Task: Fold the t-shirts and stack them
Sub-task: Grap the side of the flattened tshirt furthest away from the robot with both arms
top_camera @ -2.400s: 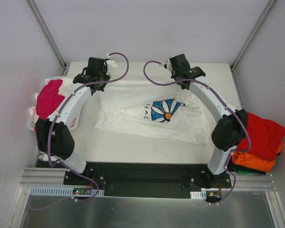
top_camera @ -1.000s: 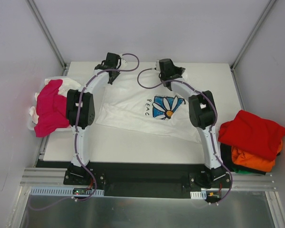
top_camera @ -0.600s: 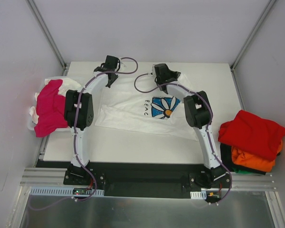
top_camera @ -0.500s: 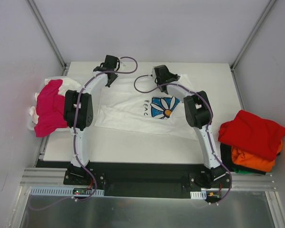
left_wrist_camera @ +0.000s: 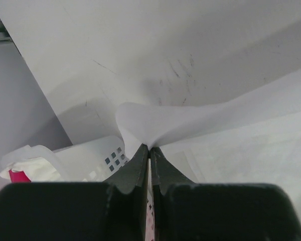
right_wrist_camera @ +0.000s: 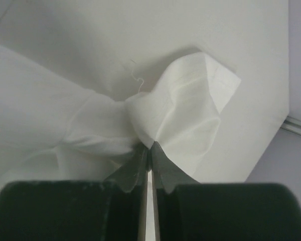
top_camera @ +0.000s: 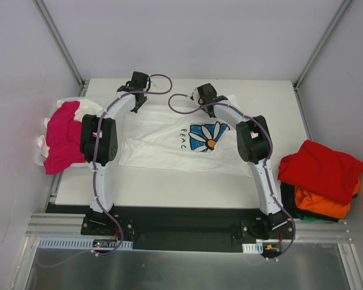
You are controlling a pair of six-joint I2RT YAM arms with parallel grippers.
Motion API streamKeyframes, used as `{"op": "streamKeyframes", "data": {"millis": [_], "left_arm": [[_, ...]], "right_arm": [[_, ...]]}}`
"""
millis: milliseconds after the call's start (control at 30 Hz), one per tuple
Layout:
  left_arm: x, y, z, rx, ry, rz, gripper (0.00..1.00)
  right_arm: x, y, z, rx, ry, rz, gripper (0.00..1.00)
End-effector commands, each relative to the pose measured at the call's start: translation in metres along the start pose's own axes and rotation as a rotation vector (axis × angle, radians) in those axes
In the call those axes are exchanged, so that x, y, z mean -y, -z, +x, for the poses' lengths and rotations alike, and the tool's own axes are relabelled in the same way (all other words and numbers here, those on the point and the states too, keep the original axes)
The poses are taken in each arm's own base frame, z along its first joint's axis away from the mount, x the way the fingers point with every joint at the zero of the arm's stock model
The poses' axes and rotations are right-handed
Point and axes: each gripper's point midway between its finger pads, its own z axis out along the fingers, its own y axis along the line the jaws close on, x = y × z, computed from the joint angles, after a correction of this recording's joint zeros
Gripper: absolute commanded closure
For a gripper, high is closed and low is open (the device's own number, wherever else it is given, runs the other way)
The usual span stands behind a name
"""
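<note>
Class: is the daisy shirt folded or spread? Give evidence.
Spread, not folded: the daisy shirt lies mostly flat, print up; the left gripper and right gripper pinch its far edge.

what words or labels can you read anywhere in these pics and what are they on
"PEAC": dark letters running sideways on the white t-shirt, just left of its blue daisy print. Whether another letter follows cannot be told.
Nothing else is readable. No text shows on the red t-shirt, the orange t-shirt or the pink t-shirt, and none shows in either wrist view.
</note>
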Motion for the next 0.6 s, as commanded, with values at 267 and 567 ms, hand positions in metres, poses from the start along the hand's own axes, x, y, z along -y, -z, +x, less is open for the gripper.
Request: {"op": "streamKeyframes", "data": {"millis": [267, 567], "left_arm": [[-0.023, 0.021, 0.004, -0.001, 0.028, -0.048, 1.00], [-0.019, 0.016, 0.003, -0.004, 0.039, -0.037, 1.00]], "right_arm": [[0.048, 0.034, -0.020, 0.072, -0.124, 0.083, 0.30], [0.090, 0.048, -0.034, 0.137, -0.264, 0.181, 0.10]]}}
